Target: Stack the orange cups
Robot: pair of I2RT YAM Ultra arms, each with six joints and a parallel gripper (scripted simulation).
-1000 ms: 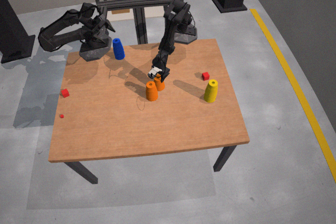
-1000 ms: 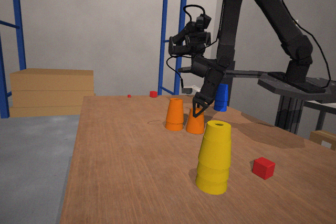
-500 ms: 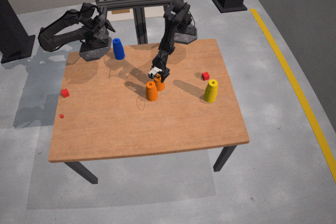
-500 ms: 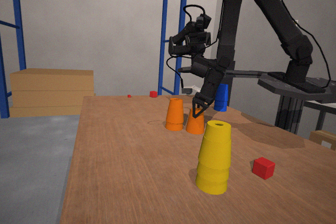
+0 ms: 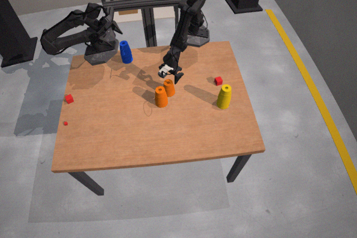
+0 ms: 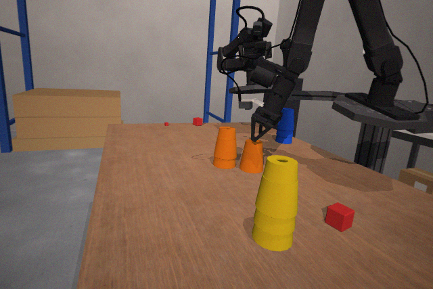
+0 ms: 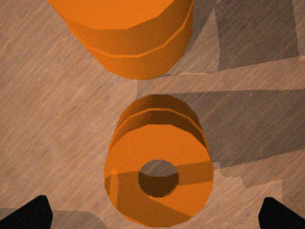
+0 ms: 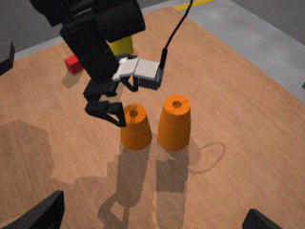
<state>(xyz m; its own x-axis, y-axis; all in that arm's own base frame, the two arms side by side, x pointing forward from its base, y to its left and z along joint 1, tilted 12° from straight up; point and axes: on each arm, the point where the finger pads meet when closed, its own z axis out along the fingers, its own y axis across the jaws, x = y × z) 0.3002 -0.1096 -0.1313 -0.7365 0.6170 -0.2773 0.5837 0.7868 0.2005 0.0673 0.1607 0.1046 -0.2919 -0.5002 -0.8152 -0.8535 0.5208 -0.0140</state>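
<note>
Two orange forms are seen standing mouth down, close beside each other, on a wooden worktop [image 5: 129, 143] [image 6: 174, 226] [image 7: 48, 124] [image 8: 248, 134]. The taller orange form [image 5: 160, 97] [image 6: 225, 145] [image 7: 129, 40] [image 8: 174, 124] is stepped near its foot and is judged to be two cups nested together. The shorter orange cup [image 5: 169, 88] [image 6: 252, 157] [image 7: 157, 143] [image 8: 135, 131] is taken to be the single one. A slight gap is shown between their rims in the exterior view.

The left pincer [image 5: 168, 79] [image 6: 254, 138] [image 7: 154, 208] [image 8: 129, 108] is opened wide at the top of the shorter cup, and nothing is gripped. The right pincer [image 5: 117, 30] [image 8: 157, 210] is also wide and empty, held back from the cups.

The base pair appears to be roughly placed, though one cup too many is probably carried on one side. The upper cup has still to be lifted off that nest and set level across the middle of both; no pyramid has been formed.

The yellow stack [image 5: 223, 97] [image 6: 277, 205] [image 8: 123, 45] and the blue stack [image 5: 126, 52] [image 6: 286, 126] are upright and well apart from the orange cups. A red cube [image 5: 218, 81] [image 6: 339, 216] [image 8: 73, 64] is seen near the yellow stack. None of these is touched by the orange cups.
</note>
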